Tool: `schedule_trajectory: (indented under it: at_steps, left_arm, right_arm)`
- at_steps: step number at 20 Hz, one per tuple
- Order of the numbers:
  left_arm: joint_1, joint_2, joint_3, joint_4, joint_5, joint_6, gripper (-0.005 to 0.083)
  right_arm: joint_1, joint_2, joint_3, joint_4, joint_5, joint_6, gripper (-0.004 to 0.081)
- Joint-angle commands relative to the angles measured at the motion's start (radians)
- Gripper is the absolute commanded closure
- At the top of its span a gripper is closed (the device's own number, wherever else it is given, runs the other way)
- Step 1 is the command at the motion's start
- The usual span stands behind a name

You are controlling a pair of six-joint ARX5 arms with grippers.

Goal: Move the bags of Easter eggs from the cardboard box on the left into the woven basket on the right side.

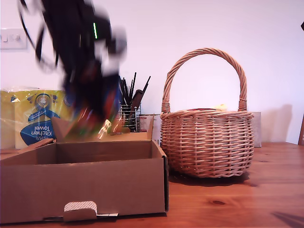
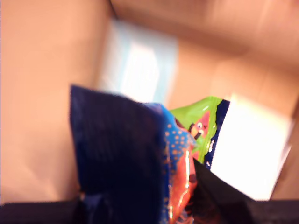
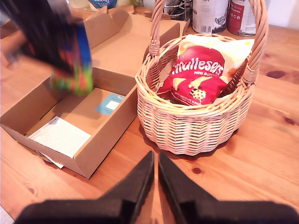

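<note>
My first gripper is clenching a blue-and-orange bag with a green-fronted one pinched alongside it, hanging both above the cardboard box so that they are clearing its raised flaps on the way out. The arm is blurring in the exterior view, so it is probably mid-swing. The woven basket is standing at the exterior view's right, just beside the box, and it is already holding a red-and-cream Maltesers bag under its arched handle. My second gripper is hovering over the table in front of the basket with its jaws pressed together on nothing (likely keeping out of the way). Inside the box I am seeing only a white sheet and a small label; no more bags are showing there.
</note>
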Motion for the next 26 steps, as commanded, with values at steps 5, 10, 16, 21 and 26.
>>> schedule_trajectory:
  at_steps: [5, 10, 16, 21, 26]
  left_arm:
    - [-0.116, -0.018, 0.004, 0.398, 0.156, -0.299, 0.0570]
    - [-0.235, 0.072, 0.004, 0.692, -0.011, -0.502, 0.0525]
    - [-0.292, 0.202, 0.004, 0.927, -0.198, -0.715, 0.0528]
    - [-0.297, 0.231, 0.004, 0.890, -0.211, -0.851, 0.0528]
    - [-0.298, 0.240, 0.004, 0.895, -0.126, -0.946, 0.0524]
  right_arm:
    - [0.005, -0.003, 0.012, 0.007, -0.007, -0.002, 0.0783]
    - [0.005, -0.003, 0.012, 0.007, -0.006, -0.002, 0.0783]
    - [0.005, -0.003, 0.012, 0.007, -0.007, -0.002, 0.0783]
    - [0.005, -0.003, 0.012, 0.007, -0.031, -0.002, 0.0783]
    - [0.005, -0.003, 0.012, 0.008, -0.034, -0.002, 0.0783]
